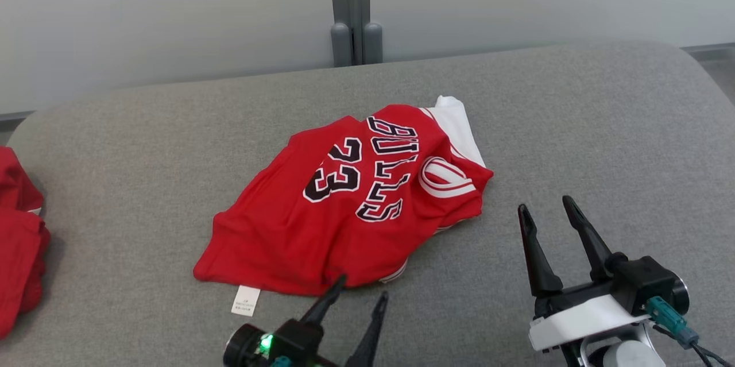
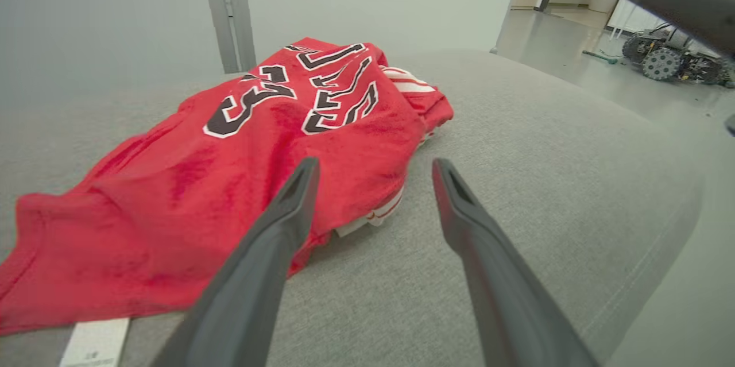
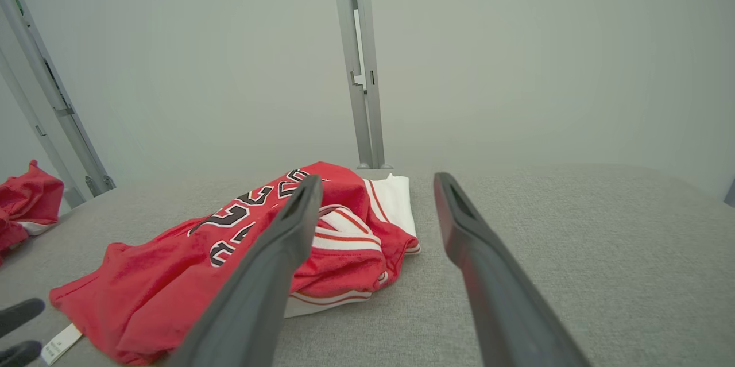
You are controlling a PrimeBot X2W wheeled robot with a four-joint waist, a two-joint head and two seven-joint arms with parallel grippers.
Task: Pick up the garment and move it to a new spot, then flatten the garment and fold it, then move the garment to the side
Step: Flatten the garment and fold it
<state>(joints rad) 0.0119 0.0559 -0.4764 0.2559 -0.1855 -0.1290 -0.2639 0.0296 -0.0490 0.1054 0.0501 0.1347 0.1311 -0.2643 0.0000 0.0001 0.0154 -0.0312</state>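
Grey surface [image 1: 574, 126] carries crumpled garment [image 1: 321, 223], possibly layered. Left end effector [image 1: 363, 286], right end effector [image 1: 544, 204]: both wide, empty. Risk: pinching one layer leaves cloth bunched.

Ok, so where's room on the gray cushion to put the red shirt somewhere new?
Biggest bare patch: the gray cushion right of the jersey, beyond the right gripper. Another lies between the jersey and the red clothes at the left edge. The front is crowded by the left gripper and the jersey's hem.
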